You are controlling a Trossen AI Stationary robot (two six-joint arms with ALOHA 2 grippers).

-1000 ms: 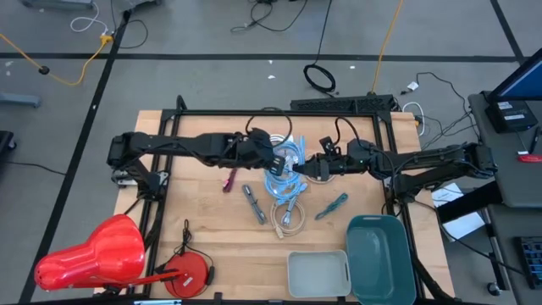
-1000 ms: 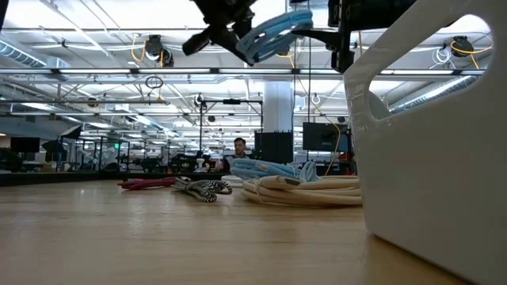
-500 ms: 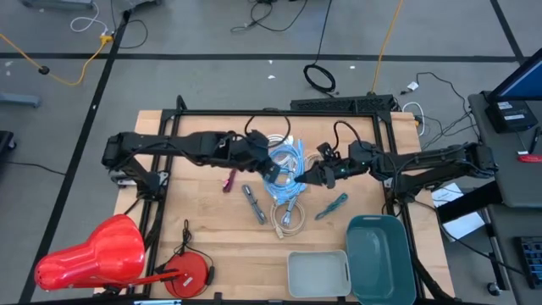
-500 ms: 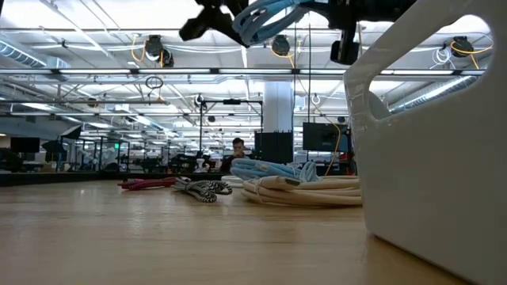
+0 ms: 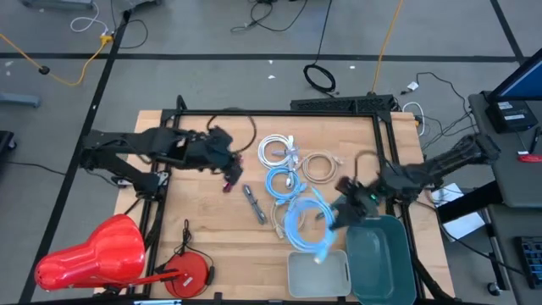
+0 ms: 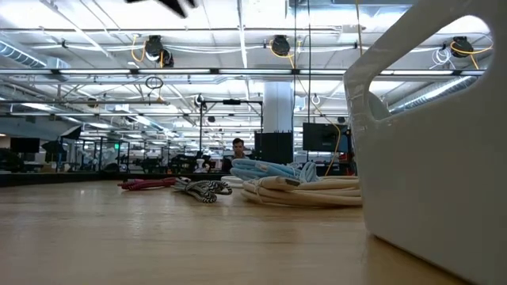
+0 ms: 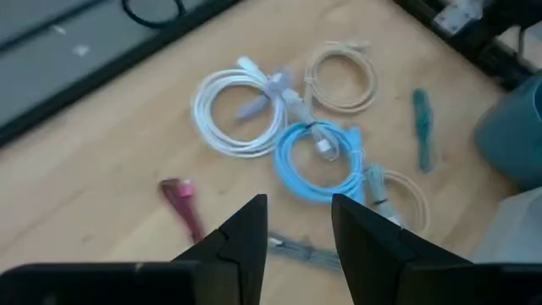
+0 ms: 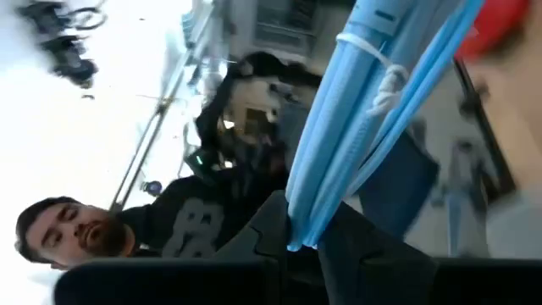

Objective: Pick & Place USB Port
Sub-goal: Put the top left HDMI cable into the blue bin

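1. Wooden table point(image 5: 195, 229) fills the centre of the high view; a white bin point(image 5: 318, 273) and a teal bin point(image 5: 379, 247) sit lower right.
2. Right gripper point(image 5: 339, 213), beside the bins, pinches a light-blue coiled USB cable point(image 5: 306, 222).
3. Advice: centre the dangling coil over a bin before releasing.
4. Left gripper point(image 5: 229, 161), upper left, hangs partly spread, holding nothing.
5. Count: seven other cables remain on the table; two bins.
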